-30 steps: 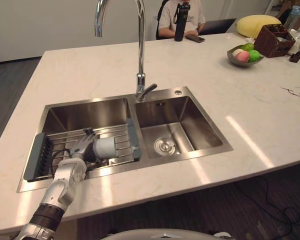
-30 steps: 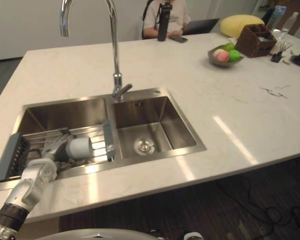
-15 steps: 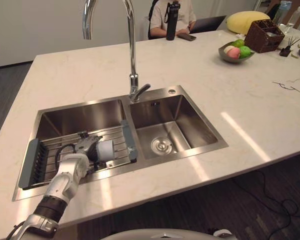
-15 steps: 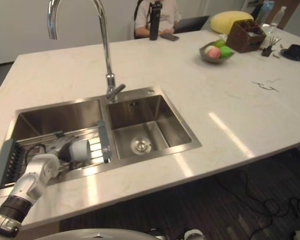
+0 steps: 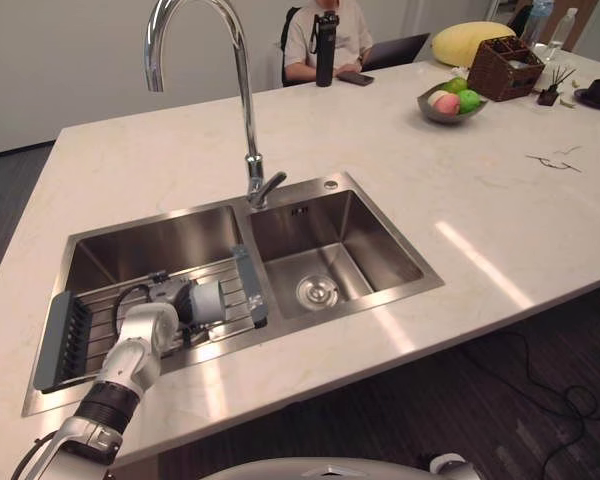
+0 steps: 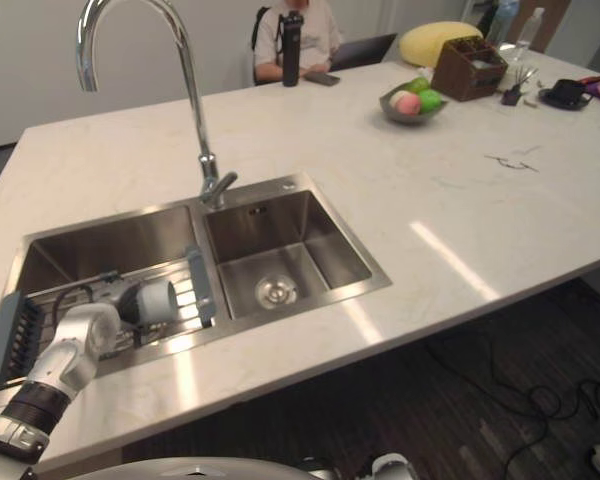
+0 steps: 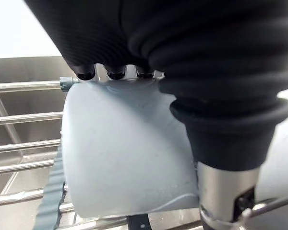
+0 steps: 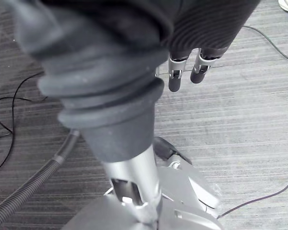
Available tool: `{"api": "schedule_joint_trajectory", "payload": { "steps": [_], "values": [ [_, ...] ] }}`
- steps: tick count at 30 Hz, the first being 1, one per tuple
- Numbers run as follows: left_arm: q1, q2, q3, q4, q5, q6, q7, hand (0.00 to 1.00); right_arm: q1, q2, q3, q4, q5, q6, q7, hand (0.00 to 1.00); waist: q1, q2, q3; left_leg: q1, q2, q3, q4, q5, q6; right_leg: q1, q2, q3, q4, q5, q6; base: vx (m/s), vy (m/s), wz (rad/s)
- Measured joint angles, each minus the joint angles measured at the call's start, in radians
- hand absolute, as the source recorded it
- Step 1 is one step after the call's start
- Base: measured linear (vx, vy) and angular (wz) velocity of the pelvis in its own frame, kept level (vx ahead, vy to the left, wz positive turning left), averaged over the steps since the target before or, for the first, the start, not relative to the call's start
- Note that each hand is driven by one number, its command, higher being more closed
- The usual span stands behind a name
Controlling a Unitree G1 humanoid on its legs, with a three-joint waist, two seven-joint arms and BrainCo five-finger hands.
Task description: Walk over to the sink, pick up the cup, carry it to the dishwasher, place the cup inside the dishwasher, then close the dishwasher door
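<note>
Table carries a double sink; a rack spans its left basin. Cup lies on its side on the rack, left hand curled round it. Right hand hangs with fingers straight over the floor. Advise lifting straight up, clear of rack bars and sink rim, before turning away.

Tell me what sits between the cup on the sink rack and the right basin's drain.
The grey end bar of the rack, right beside the cup, then the steel divider of the sink; both show in the left eye view.
</note>
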Motion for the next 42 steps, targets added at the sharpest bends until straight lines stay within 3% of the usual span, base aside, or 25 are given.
{"api": "schedule_joint_trajectory", "payload": {
  "steps": [3, 6, 10, 16, 18, 24, 26, 34, 35, 39, 42],
  "values": [
    [0.016, 0.0, 0.006, 0.014, -0.068, -0.019, 0.093, 1.0, 0.001, 0.0, -0.001, 0.0, 0.0, -0.001, 0.0, 0.0, -0.001, -0.001, 0.0, 0.001, -0.001, -0.001, 0.0, 0.0, 0.0, 0.001, -0.001, -0.001, 0.0, 0.0, 0.0, 0.0, 0.0, 0.0],
    [0.049, 0.0, 0.036, 0.013, -0.22, -0.054, 0.208, 1.0, 0.005, 0.003, -0.003, 0.0, 0.013, -0.011, -0.004, 0.0, -0.001, 0.0, 0.001, 0.0, -0.002, -0.008, 0.0, 0.001, 0.001, 0.005, -0.002, -0.01, 0.0, -0.001, 0.001, 0.02, 0.008, 0.08],
    [0.11, -0.014, 0.15, -0.084, -0.442, -0.133, 0.348, 1.0, 0.027, 0.019, -0.007, 0.0, 0.037, -0.028, -0.035, 0.0, 0.012, -0.03, 0.014, -0.002, -0.004, -0.039, 0.0, 0.007, 0.009, 0.021, -0.003, -0.039, 0.001, -0.005, 0.007, 0.04, 0.004, 0.23],
    [0.167, -0.089, 0.319, -0.302, -0.731, -0.213, 0.495, 1.0, 0.069, 0.036, -0.055, 0.005, 0.136, -0.069, -0.099, 0.0, 0.041, -0.035, 0.012, -0.009, -0.02, -0.08, 0.0, 0.008, 0.011, 0.041, -0.015, -0.077, 0.006, -0.004, 0.008, 0.05, 0.022, 0.16],
    [0.196, -0.164, 0.383, -0.388, -0.867, -0.272, 0.531, 1.0, 0.083, 0.045, -0.086, 0.013, 0.173, -0.091, -0.145, 0.0, 0.054, -0.035, 0.012, -0.009, -0.021, -0.084, 0.0, 0.008, 0.012, 0.044, -0.017, -0.077, 0.007, -0.005, 0.007, 0.01, 0.023, 0.1],
    [0.285, -0.293, 0.415, -0.521, -1.129, -0.376, 0.528, 1.0, 0.1, 0.079, -0.127, 0.012, 0.237, -0.15, -0.229, 0.0, 0.068, -0.031, 0.011, -0.012, -0.023, -0.088, -0.001, 0.016, 0.021, 0.044, -0.017, -0.08, 0.007, -0.009, 0.001, -0.02, 0.007, 0.01],
    [0.314, -0.329, 0.417, -0.575, -1.21, -0.426, 0.515, 1.0, 0.113, 0.081, -0.135, 0.013, 0.299, -0.175, -0.231, 0.0, 0.069, -0.028, 0.009, -0.017, -0.024, -0.091, -0.001, 0.019, 0.026, 0.037, -0.021, -0.081, 0.017, -0.01, 0.002, -0.04, 0.024, 0.03],
    [0.347, -0.411, 0.419, -0.653, -1.404, -0.538, 0.485, 1.0, 0.124, 0.082, -0.139, 0.01, 0.402, -0.232, -0.228, 0.0, 0.069, -0.026, 0.006, -0.045, -0.028, -0.113, -0.001, 0.034, 0.037, 0.015, -0.028, -0.099, 0.03, -0.013, 0.007, -0.03, 0.026, 0.08],
    [0.379, -0.42, 0.414, -0.709, -1.402, -0.579, 0.481, 1.0, 0.101, 0.112, -0.11, 0.008, 0.424, -0.242, -0.178, 0.0, 0.087, -0.032, -0.031, -0.063, -0.034, -0.138, -0.001, 0.048, 0.048, 0.01, -0.029, -0.107, 0.03, -0.009, 0.002, -0.01, 0.003, 0.03],
    [0.379, -0.42, 0.412, -0.709, -1.402, -0.579, 0.482, 1.0, 0.102, 0.112, -0.11, 0.008, 0.424, -0.242, -0.178, 0.0, 0.085, -0.032, -0.032, -0.063, -0.034, -0.137, -0.001, 0.048, 0.048, 0.008, -0.029, -0.103, 0.031, -0.009, 0.002, 0.0, 0.0, -0.01],
    [0.378, -0.42, 0.392, -0.709, -1.402, -0.58, 0.482, 1.0, 0.101, 0.109, -0.101, 0.007, 0.43, -0.242, -0.178, 0.0, 0.082, -0.034, -0.035, -0.069, -0.028, -0.124, -0.001, 0.044, 0.044, -0.015, -0.027, -0.043, 0.032, -0.009, 0.002, 0.01, 0.01, -0.14]
  ]
}}
